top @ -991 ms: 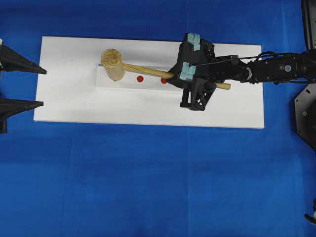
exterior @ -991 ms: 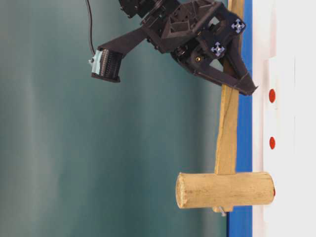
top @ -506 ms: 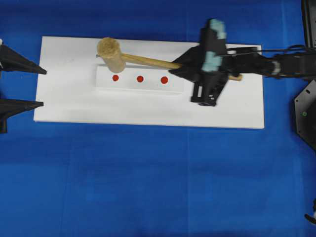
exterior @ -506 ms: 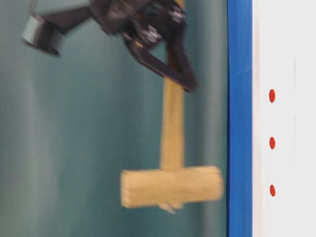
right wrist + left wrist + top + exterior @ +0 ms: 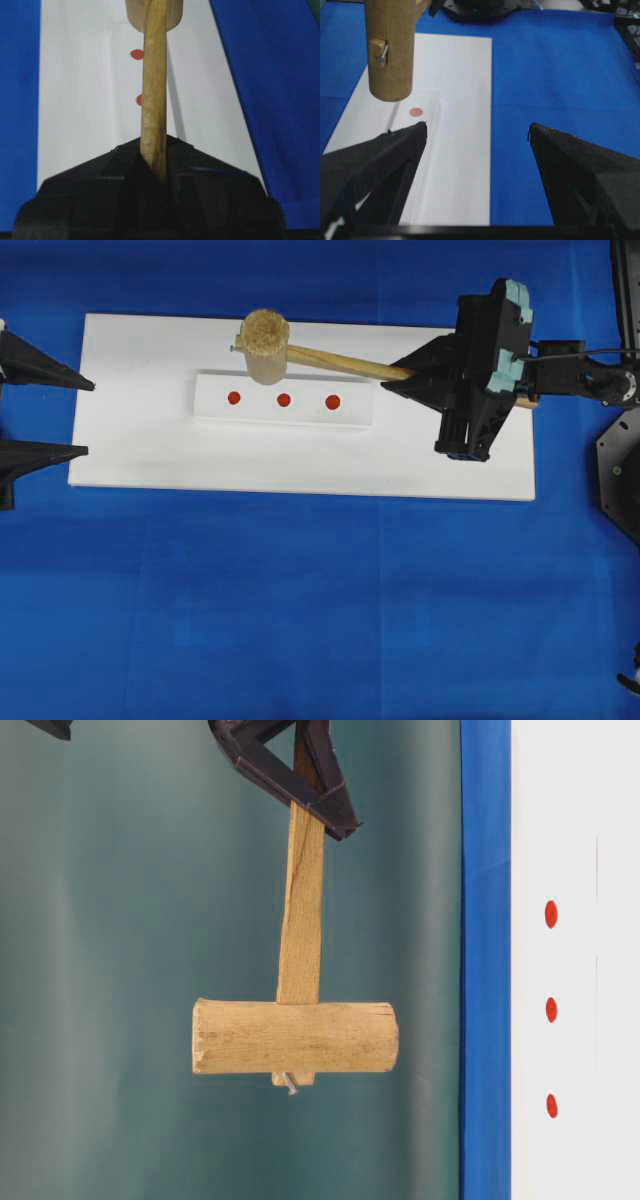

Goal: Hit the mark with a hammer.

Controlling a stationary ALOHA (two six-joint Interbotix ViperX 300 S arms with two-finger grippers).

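Observation:
The hammer (image 5: 265,345) hangs in the air, its thick head well above the white board (image 5: 150,460). Its head (image 5: 295,1037) stays far from the board surface in the table-level view. My right gripper (image 5: 400,375) is shut on the wooden handle (image 5: 154,100), about two thirds along from the head. Three red marks sit in a row on a raised white strip: left (image 5: 233,397), middle (image 5: 284,399), right (image 5: 333,401). The head hovers behind the strip, between the left and middle marks. My left gripper (image 5: 90,418) stands open and empty at the board's left end.
Blue cloth (image 5: 300,600) covers the table around the board. A black arm base (image 5: 620,475) stands at the right edge. From the left wrist, the hammer head (image 5: 390,50) hangs above one red mark (image 5: 415,112).
The hammer head rested on the leftmost mark a second ago. My right gripper has since lifted it clear and drawn back to the right. The left gripper has not moved.

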